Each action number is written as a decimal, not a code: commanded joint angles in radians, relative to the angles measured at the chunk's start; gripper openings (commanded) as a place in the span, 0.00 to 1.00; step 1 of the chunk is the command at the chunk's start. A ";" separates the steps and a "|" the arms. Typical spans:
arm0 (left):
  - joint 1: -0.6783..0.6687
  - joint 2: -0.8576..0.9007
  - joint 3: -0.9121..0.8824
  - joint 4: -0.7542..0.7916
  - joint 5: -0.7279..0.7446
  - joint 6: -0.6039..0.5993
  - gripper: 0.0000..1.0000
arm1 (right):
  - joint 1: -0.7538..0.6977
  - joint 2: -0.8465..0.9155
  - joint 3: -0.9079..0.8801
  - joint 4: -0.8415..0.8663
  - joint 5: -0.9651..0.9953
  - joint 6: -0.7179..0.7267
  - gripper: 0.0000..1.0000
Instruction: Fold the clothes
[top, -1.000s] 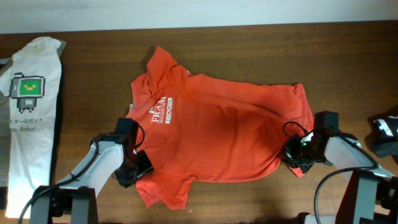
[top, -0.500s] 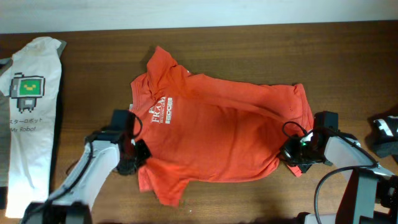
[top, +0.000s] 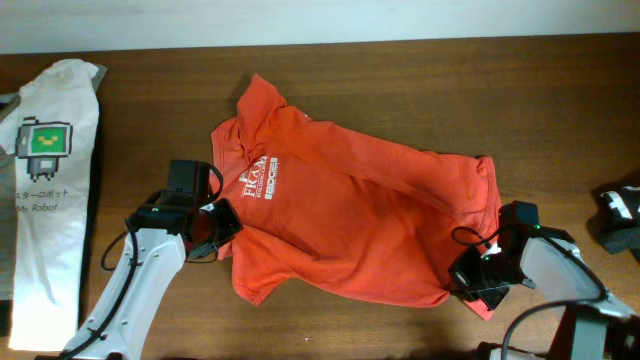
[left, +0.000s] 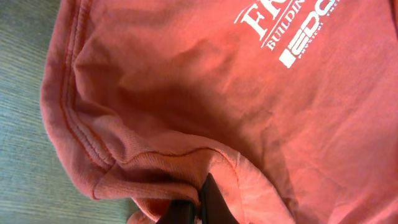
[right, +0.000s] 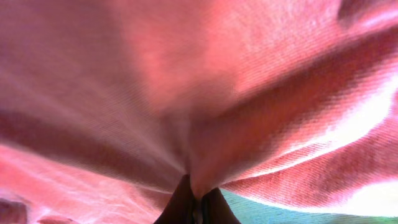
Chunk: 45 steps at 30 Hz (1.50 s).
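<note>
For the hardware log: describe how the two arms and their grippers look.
Both arms have smooth pale grey-white links, left arm and right arm alike. Each ends in a boxy black gripper: left gripper, right gripper. A thin black cable loops beside each wrist. In the wrist views the fingertips look dark and tapered.

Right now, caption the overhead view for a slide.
Left gripper and right gripper shut on the orange T-shirt lying on the table.

White folded T-shirt with green square pixel-robot print (top: 45, 170) lying along far left of dark brown wooden counter (top: 400, 80). Small black-and-white object (top: 620, 215) sitting at far right edge, partly cropped.
</note>
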 joint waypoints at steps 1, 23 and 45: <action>0.000 -0.014 0.024 0.010 0.000 0.039 0.00 | 0.005 -0.058 0.017 -0.014 0.047 0.012 0.04; 0.000 0.054 0.241 0.226 -0.076 0.057 0.00 | 0.006 0.018 0.416 -0.097 0.214 -0.142 0.04; 0.049 0.456 0.241 0.731 -0.113 0.058 0.00 | 0.014 0.354 0.515 0.362 0.206 -0.157 0.04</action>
